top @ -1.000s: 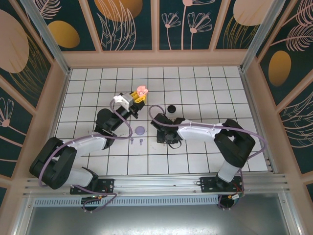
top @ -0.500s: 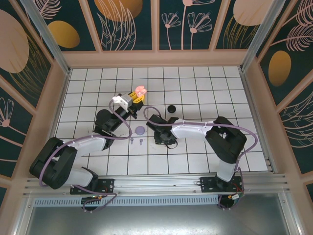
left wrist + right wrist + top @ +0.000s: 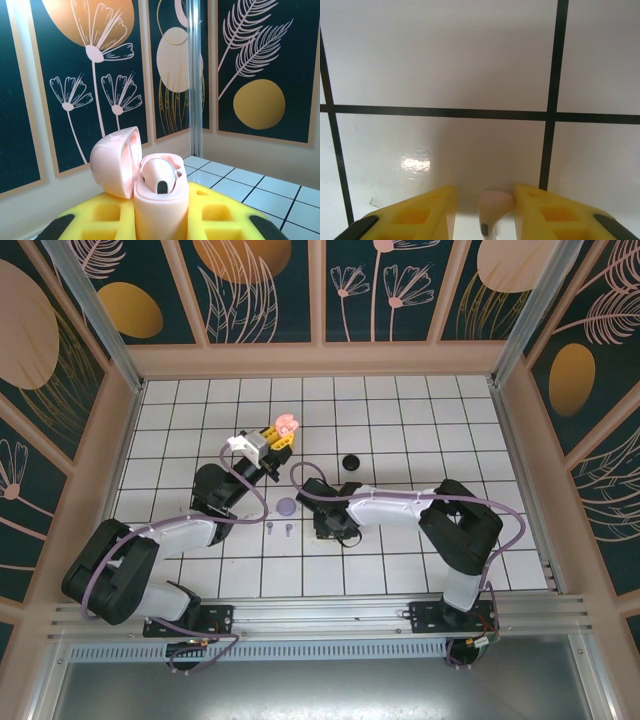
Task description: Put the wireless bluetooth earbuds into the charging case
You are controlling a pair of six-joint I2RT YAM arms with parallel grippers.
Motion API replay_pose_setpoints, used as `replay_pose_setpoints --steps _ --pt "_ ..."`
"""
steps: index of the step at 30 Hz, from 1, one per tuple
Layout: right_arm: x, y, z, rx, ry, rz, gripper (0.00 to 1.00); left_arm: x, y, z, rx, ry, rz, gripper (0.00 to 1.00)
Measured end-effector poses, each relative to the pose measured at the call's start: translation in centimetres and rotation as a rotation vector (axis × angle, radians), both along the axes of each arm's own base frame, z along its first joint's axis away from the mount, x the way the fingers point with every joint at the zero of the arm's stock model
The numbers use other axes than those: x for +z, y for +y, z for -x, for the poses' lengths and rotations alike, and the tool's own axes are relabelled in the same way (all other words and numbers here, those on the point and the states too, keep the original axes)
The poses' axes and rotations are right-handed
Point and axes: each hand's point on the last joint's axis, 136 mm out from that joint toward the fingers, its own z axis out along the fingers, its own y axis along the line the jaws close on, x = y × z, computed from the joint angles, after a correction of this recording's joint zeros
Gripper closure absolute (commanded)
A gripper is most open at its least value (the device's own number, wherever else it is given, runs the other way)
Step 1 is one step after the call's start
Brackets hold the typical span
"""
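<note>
My right gripper [image 3: 485, 199] straddles a pink bud [image 3: 496, 204], and I cannot tell whether it pinches; the purple buds [image 3: 279, 528] lie at its 9 o'clock. My left gripper [image 3: 161, 205], up at 11 o'clock, clenches the open pink case [image 3: 158, 217], a second bud [image 3: 159, 176] seated inside.

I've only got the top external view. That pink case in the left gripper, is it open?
Observer: Yes. The left wrist view shows the case clamped in the left gripper, lid tipped back.
Operator: Anything inside?
Observer: One pink bud sits in it.
Operator: And the other arm?
Observer: A second pink bud sits between the fingers of the right gripper, with a gap on one side, so it isn't pinched.
</note>
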Motion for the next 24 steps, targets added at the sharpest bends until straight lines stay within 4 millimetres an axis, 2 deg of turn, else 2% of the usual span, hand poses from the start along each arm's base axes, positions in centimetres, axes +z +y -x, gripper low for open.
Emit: replay_pose_setpoints --steps 8,24 --pt "-0.02 -0.12 -0.02 0.004 -0.002 0.006 0.66 -0.10 -0.05 0.01 -0.007 0.007 0.003 1.00" --pt "-0.05 -0.48 -0.15 0.006 -0.013 0.024 0.80 -0.44 -0.41 0.16 -0.035 0.025 0.005 1.00"
